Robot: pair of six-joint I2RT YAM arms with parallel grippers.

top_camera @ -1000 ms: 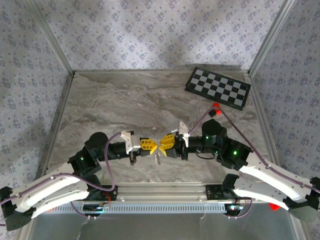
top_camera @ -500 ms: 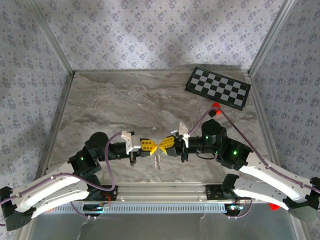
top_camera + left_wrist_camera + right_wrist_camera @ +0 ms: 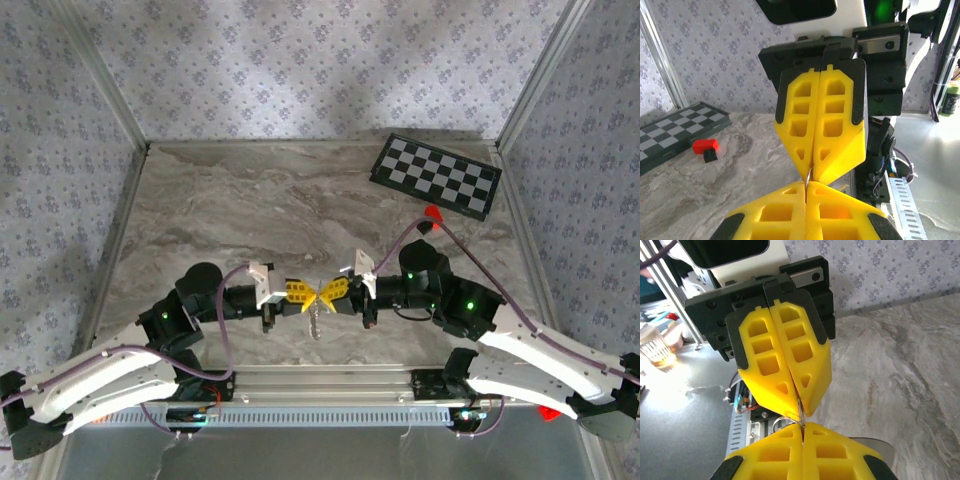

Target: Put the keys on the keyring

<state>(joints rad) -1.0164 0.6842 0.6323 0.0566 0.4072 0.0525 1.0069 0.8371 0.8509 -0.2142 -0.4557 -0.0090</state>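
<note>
Pinching tip to tip, the left end effector [image 3: 308, 296] and the right end effector [image 3: 325, 294] are both fully closed. Their yellow fingers [image 3: 775, 215] meet nose to nose low in the centre of the overhead frame. A thin sliver of bright wire runs between the two sets of tips, and in the right wrist view a small wire loop curls out just left of them. I take this to be the keyring [image 3: 315, 322], whose link chain dangles straight down from the tips above the tabletop [image 3: 300, 200]. Both end effectors seem to grip that wire, though which part each holds is too small to tell. The key I cannot pick out.

The keyring looks very light. Its chain is limp and free to swing, its loop stiff, springy and slick. It is best held on the loop itself, flat across the pads near the tips, never by the chain. A key should be taken by its head.

Farther out, a chessboard [image 3: 436, 175] lies at the upper right of the tabletop, with a red block [image 3: 705, 145] near it.
</note>
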